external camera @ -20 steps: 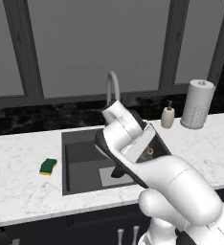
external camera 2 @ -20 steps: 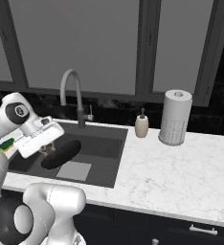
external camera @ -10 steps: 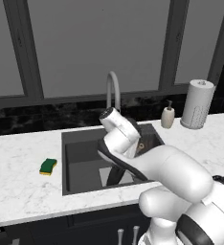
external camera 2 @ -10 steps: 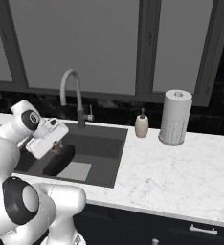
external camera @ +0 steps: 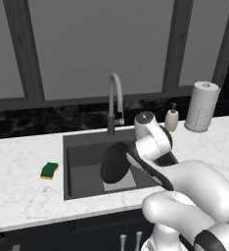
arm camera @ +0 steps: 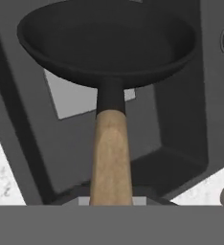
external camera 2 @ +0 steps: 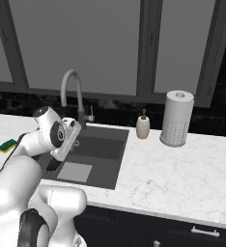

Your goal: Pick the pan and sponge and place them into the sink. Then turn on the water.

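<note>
The white marble desk (external camera: pixel 18 196) runs along the dark windowed wall, and the sink (external camera: pixel 87 162) is sunk into it, a dark grey basin with a lighter square patch (external camera 2: pixel 74 171) on its floor. Behind the basin stands the arched grey faucet (external camera: pixel 115 100), with no stream visible at its spout. The white arm (external camera: pixel 185 181) reaches from the front edge of the desk over the basin. To the right of the sink a paper towel roll (external camera: pixel 201 106) stands upright near the wall, with a small soap bottle (external camera: pixel 171 118) just beside it toward the faucet. The pan (external camera: pixel 115 163) hangs tilted over the middle of the sink, above the light patch, its black bowl turned partly on edge in the left base view; in the hand view its wooden handle (arm camera: pixel 111 158) runs straight down toward the camera. The tool (external camera: pixel 158 164) is clamped tight on that handle (the fingertips themselves are hidden at the bottom of the hand view). The sponge (external camera: pixel 49 170) lies flat on the desk to the left of the basin, near its rim but apart from it, green face up.
</note>
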You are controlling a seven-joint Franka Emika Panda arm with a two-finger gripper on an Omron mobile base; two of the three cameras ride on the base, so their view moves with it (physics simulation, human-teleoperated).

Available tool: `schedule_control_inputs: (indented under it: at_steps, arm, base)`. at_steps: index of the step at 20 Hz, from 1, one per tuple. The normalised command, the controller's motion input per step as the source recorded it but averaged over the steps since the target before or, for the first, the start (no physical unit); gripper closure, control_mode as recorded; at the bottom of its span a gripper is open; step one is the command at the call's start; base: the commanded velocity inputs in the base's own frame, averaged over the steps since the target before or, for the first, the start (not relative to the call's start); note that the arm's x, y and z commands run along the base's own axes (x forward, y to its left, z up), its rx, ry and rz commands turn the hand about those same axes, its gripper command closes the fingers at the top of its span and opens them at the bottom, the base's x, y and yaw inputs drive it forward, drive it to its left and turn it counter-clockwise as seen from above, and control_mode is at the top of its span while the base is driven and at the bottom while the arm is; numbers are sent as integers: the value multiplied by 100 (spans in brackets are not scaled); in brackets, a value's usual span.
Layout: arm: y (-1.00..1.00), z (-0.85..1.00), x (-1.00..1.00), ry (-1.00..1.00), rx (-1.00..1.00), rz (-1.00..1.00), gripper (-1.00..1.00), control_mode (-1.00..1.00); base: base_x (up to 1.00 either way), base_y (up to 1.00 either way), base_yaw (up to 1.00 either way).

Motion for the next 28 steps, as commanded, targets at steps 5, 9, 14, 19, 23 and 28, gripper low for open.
schedule_control_inputs:
  at_steps: [5, 9, 14, 19, 23, 28]
  arm:
    - [-95, -11, 22, -29, 42, 30, 100, -100]
    - [-67, -14, 57, -11, 40, 21, 100, -100]
    - [-50, -24, 64, -2, 35, 11, 100, -100]
    - [-6, -33, 57, 10, 17, 1, 100, -100]
    - [0, 0, 50, 16, 1, 0, 100, -100]
    - [1, -8, 22, 14, -3, 0, 100, -100]
  base:
    - [0, 0, 0]
    - [0, 0, 0]
    - [0, 0, 0]
    - [0, 0, 0]
    - [0, 0, 0]
    - [0, 0, 0]
